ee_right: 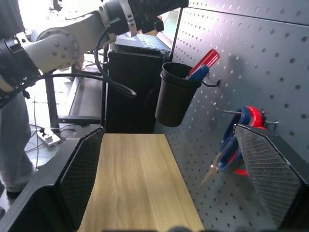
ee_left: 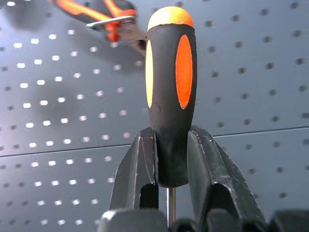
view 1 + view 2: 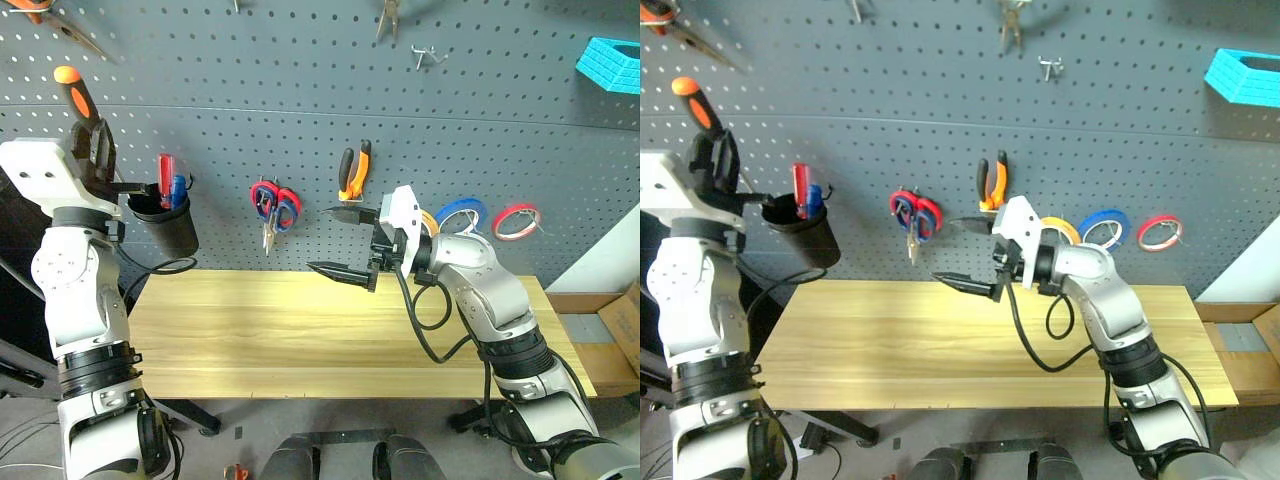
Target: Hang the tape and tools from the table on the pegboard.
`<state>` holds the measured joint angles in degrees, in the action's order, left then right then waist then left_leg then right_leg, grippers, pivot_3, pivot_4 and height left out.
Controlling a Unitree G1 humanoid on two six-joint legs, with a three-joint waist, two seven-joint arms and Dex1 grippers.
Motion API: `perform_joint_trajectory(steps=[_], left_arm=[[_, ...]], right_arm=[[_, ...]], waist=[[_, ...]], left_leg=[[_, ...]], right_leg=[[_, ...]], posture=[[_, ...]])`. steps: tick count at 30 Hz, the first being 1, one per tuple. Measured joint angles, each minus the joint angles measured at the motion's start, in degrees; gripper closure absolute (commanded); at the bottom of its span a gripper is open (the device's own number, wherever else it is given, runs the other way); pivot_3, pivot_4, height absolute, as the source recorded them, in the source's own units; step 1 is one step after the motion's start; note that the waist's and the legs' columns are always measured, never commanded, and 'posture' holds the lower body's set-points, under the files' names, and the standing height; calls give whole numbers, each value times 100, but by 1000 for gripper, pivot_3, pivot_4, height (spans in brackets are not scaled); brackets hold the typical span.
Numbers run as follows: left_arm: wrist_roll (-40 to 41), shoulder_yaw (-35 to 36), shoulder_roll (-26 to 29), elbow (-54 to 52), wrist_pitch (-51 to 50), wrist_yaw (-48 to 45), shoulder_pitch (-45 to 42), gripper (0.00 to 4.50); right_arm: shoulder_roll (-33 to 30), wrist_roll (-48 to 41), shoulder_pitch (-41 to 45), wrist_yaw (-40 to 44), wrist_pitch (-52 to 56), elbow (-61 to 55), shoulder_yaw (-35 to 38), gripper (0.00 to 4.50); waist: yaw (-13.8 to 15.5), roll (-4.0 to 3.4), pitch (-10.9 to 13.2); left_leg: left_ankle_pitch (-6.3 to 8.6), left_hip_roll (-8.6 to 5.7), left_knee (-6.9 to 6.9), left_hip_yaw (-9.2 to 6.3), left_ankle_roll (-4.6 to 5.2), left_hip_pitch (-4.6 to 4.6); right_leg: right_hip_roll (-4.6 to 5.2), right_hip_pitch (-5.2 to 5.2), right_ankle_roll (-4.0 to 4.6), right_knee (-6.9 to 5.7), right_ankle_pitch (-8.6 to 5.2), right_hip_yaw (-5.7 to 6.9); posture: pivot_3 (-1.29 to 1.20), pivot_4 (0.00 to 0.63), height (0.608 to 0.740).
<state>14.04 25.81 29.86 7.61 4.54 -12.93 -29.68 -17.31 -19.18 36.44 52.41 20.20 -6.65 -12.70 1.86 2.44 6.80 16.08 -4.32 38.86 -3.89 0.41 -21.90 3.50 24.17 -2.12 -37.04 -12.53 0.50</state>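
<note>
Head views: left hand (image 3: 95,150) clenched on the screwdriver (image 3: 76,95), raised beside the black cup (image 3: 165,225) on the pegboard (image 3: 300,90); right hand (image 3: 350,245) released, empty over the bare bench (image 3: 300,330). Could miss the cup if tilted.

Left wrist: handle gripped low, might slip; shaft tip hidden.

Right wrist: cup, red-and-blue scissors (image 1: 241,140) partly cut off behind a finger.

My left arm is raised at the far left, forearm upright, its gripper (image 3: 93,140) pointing up and forward with both fingers (image 2: 140,164) clamped on the screwdriver (image 2: 170,92) handle. My right arm reaches in from the right, elbow bent, wrist turned so its gripper (image 3: 345,243) points left and level, fingers (image 1: 82,174) spread wide apart and holding nothing.
</note>
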Motion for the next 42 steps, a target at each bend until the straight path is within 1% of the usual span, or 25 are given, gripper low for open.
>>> perform_joint_trajectory(steps=[6,11,13,14,20,22,24,26,28,30,33,35,37,39,40,42], left_arm=[[-4,-100,7,230,56,-18,-77,4007],[34,-189,-17,237,-600,31,-40,4007],[78,-196,-71,238,-767,26,38,3249],[80,-212,-72,237,-774,-6,89,2992],[127,-248,-75,119,-767,-35,240,938],[200,-244,-75,-59,-768,-86,307,938],[447,-201,-72,-399,-818,-245,413,938],[716,-187,-58,-888,-906,-507,621,938],[1173,-205,-42,-1506,-1228,-810,972,938],[1688,-323,-29,-2199,-1668,-1167,1568,938],[1964,-672,-29,-2813,-2076,-1560,2641,938],[1984,-760,-55,-2896,-2201,-1631,2991,938],[1828,-782,-184,-2915,-2151,-1521,3212,938],[1516,-873,-485,-2754,-1958,-1334,3379,938],[1330,-966,-697,-2553,-1825,-1222,3453,938],[1022,-1145,-938,-2188,-1626,-1092,3584,938]], right_arm=[[-21,2,-54,-13,25,-18,0,0],[-14,7,-53,-48,25,-18,0,0],[-15,11,-53,-63,25,-18,-1,0],[-19,14,-53,-66,25,-18,-1,0],[-22,20,-50,-68,25,-15,-4,0],[-22,23,-46,-61,25,3,-8,0],[-22,25,-45,-29,25,17,-46,0],[-25,22,-46,4,25,21,-50,0],[-51,5,-50,47,28,21,-49,0],[-93,-2,-94,106,28,24,-38,0],[-91,3,-277,-108,21,88,115,0],[-65,11,-421,-351,3,156,306,0],[17,4,-704,-688,-49,203,572,0],[207,-93,-1141,-1104,-29,273,990,0],[312,-160,-1421,-1364,30,372,1209,0],[335,-163,-1873,-1654,44,606,1411,0]], waist=[[-56,-7,-29],[-60,-7,-31],[-60,-7,-31],[-61,-7,-31],[-56,-7,-31],[-56,-7,-31],[-57,-7,-31],[-59,-7,-31],[-60,-9,-30],[-59,-13,-30],[-53,-22,-26],[-47,-27,-23],[-16,-41,-30],[18,-64,-38],[42,-79,-39],[54,-83,-42]], left_leg=[[0,0,0,1,1,4],[1,-1,1,1,2,4],[1,0,1,1,2,4],[1,0,1,1,2,4],[1,0,1,0,2,4],[1,0,1,0,2,4],[1,1,0,0,2,4],[1,0,0,0,2,4],[2,0,-1,1,3,4],[3,0,-2,0,6,7],[13,1,-4,-1,23,13],[15,2,-4,-6,28,16],[16,0,-4,-11,30,34],[21,-4,-11,-9,36,69],[27,-5,-16,-4,46,101],[32,-3,-12,0,54,108]], right_leg=[[0,0,0,-5,0,-3],[0,0,0,-6,0,-3],[0,0,0,-6,0,-3],[0,0,0,-6,0,-3],[1,-1,0,-5,0,-4],[4,0,0,-5,0,-5],[18,0,0,-4,0,-5],[20,0,0,-4,0,-6],[23,-2,1,-3,0,-10],[24,-5,1,-1,-1,-14],[22,-9,4,-5,-2,-21],[19,-11,6,-6,-1,-17],[18,-14,9,0,-1,-11],[13,-53,9,13,-3,-10],[8,-90,10,20,-5,-10],[5,-98,13,15,-11,-9]], posture=[[44,48,740],[43,56,740],[45,57,740],[45,57,740],[60,64,740],[61,65,740],[67,67,740],[73,70,740],[74,76,740],[74,76,740],[68,82,740],[66,79,740],[58,78,740],[46,74,740],[46,74,740],[45,69,740]])
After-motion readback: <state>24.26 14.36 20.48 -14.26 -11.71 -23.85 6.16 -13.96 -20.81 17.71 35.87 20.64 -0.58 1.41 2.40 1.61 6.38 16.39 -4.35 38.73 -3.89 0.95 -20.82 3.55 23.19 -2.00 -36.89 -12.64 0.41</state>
